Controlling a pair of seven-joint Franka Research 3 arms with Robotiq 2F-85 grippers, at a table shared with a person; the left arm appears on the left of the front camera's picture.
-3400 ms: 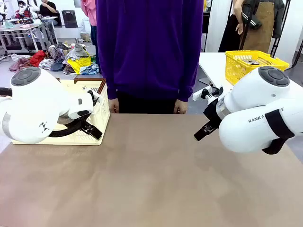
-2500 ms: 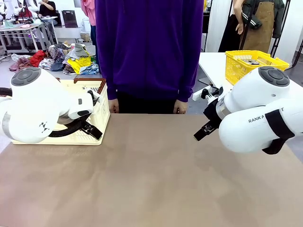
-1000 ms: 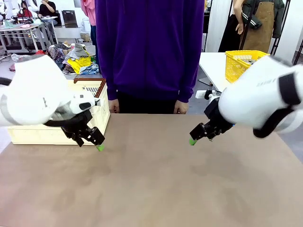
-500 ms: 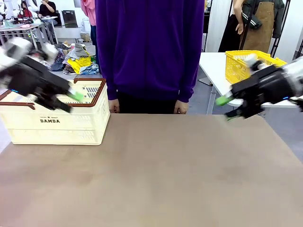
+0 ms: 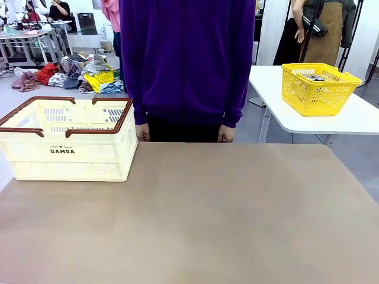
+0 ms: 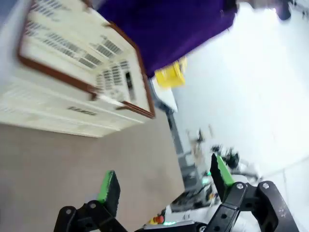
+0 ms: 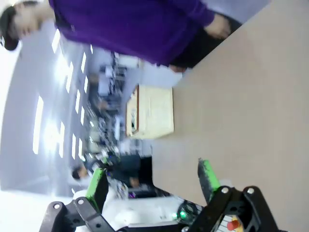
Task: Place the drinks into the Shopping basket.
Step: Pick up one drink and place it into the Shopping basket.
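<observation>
The Shopping basket (image 5: 71, 151), cream-white with a brown rim and "DAMDA" on its side, stands at the table's far left; what lies inside it is hidden. The same basket (image 6: 72, 82) appears tilted in the left wrist view, beyond my left gripper (image 6: 163, 181), which is open with nothing between its green-padded fingers. My right gripper (image 7: 153, 182) is open too and holds nothing; the basket (image 7: 152, 116) is small and far off in its view. The drinks are out of view.
A person in a purple top (image 5: 186, 65) stands at the table's far edge, hands hanging at the sides. A yellow mesh basket (image 5: 318, 87) sits on a white side table at the right. The brown tabletop (image 5: 195, 219) is bare.
Both arms have swung up and outward and left the front view. The whole basket now shows.
</observation>
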